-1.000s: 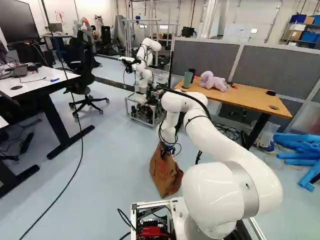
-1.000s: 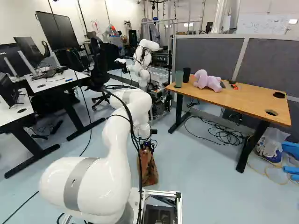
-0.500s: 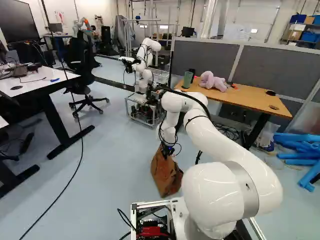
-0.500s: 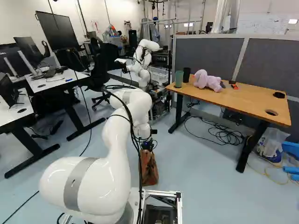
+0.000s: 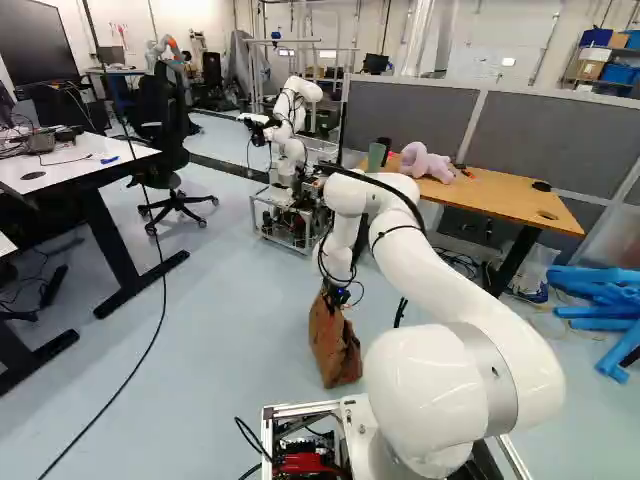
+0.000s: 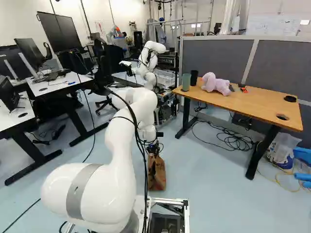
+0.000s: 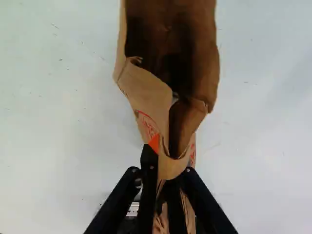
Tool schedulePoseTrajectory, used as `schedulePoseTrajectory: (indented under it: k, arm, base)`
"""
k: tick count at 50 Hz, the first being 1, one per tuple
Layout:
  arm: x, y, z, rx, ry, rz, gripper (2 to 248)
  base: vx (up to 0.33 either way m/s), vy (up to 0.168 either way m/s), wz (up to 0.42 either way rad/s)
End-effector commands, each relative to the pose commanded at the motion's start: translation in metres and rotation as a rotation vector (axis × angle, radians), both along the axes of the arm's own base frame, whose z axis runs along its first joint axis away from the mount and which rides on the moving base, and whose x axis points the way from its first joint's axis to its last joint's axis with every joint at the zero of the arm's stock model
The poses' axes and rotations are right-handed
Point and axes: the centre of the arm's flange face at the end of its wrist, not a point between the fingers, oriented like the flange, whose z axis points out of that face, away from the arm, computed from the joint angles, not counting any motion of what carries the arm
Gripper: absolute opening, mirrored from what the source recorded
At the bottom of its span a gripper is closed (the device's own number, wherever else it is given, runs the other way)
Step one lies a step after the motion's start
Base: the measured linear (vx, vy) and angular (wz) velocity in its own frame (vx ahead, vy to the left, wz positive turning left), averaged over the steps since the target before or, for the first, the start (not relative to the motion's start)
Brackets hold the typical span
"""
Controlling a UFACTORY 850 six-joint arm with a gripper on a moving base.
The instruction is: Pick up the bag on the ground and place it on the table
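Well, the gripper point(image 5: 335, 297) pinches the bag point(image 7: 144, 90) by its crumpled brown-paper rim point(image 7: 171, 168), jaws nearly together around the folds.

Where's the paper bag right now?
The paper bag is near the middle of both base views, just ahead of the base's metal frame, its rim pinched between the fingers of the gripper.

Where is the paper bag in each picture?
Left base view: the bag is just below the middle, left of the arm's large lower joint.
Right base view: below the middle, just right of the arm.
Wrist view: between the gripper's fingers and stretching ahead of them.
Shared landmark: the gripper, at the bag's top edge.
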Motion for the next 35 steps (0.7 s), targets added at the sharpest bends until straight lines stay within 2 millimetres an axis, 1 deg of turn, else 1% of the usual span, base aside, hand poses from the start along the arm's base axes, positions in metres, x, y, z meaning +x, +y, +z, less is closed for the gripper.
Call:
schedulePoseTrajectory:
  k: [35]
  arm:
    - [0.001, 0.000, 0.053, 0.000, -0.015, 0.000, 24]
  base:
    - [0.000, 0.000, 0.000]
